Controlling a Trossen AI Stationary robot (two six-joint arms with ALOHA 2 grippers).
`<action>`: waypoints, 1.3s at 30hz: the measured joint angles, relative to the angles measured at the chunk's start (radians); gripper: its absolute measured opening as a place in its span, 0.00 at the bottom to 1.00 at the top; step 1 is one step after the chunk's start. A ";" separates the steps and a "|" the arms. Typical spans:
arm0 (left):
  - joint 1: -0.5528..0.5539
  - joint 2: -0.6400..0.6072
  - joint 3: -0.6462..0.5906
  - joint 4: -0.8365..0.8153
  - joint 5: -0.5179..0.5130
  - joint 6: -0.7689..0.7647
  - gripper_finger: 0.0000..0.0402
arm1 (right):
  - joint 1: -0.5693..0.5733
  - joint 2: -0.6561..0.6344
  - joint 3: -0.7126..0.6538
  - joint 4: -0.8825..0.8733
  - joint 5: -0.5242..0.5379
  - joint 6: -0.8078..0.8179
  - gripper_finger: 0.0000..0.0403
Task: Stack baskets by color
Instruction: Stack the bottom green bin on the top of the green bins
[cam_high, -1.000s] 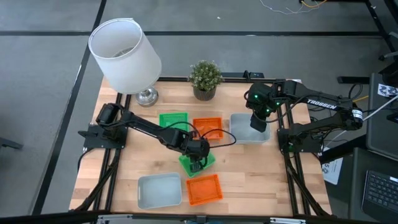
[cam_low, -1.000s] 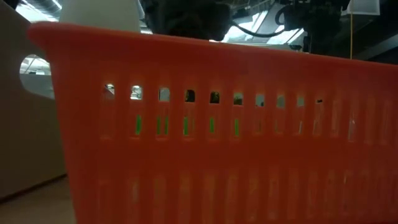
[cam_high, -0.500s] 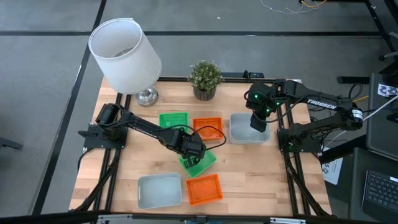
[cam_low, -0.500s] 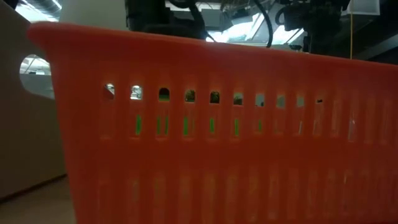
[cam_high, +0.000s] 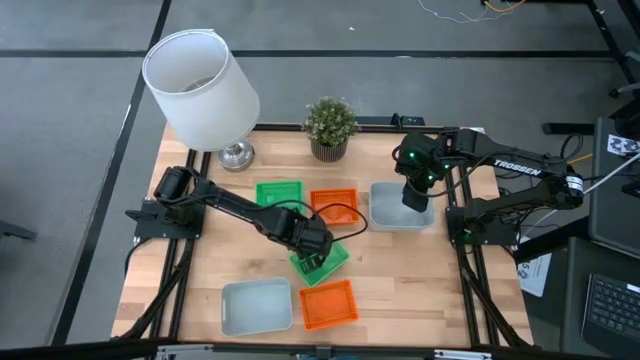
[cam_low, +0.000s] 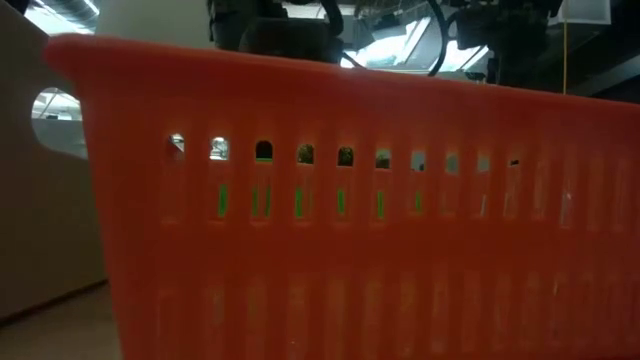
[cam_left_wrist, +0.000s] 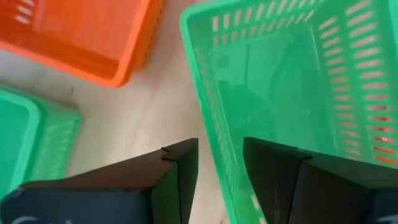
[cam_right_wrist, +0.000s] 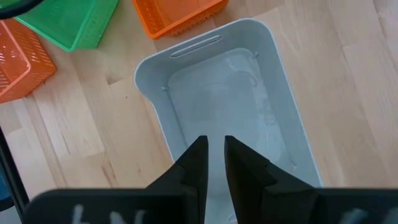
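Note:
A green basket (cam_high: 330, 262) lies askew on the wood at mid-table. My left gripper (cam_high: 315, 252) hangs over its left end, open; in the left wrist view its fingers (cam_left_wrist: 221, 163) stand on either side of the basket's slotted long back wall (cam_left_wrist: 219, 134), one inside and one outside. A second green basket (cam_high: 278, 192) and an orange basket (cam_high: 335, 204) rest flat farther back. An orange basket (cam_high: 328, 304) and a grey basket (cam_high: 257, 306) sit by the near edge. My right gripper (cam_right_wrist: 215, 152) hovers above another grey basket (cam_high: 392, 212), its fingers a narrow gap apart with nothing between them.
A lamp with a white shade (cam_high: 200, 88) stands at the far left corner and a potted plant (cam_high: 330, 125) at the far edge. The near orange basket's wall (cam_low: 350, 220) fills the low view. Bare wood lies at the table's left and near right.
My left gripper has rolled and tipped a little above the askew green basket's end. The basket rests on the table in about the same place.

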 joint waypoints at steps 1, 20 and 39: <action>0.000 0.000 0.000 -0.004 0.004 -0.004 0.30 | 0.000 0.000 0.000 0.004 0.000 -0.001 0.13; 0.000 0.060 0.000 0.011 0.023 -0.037 0.26 | 0.000 0.000 0.000 0.010 0.000 -0.002 0.13; -0.020 0.021 0.374 -0.365 -0.076 0.294 0.01 | 0.000 0.000 0.000 0.010 0.000 -0.020 0.13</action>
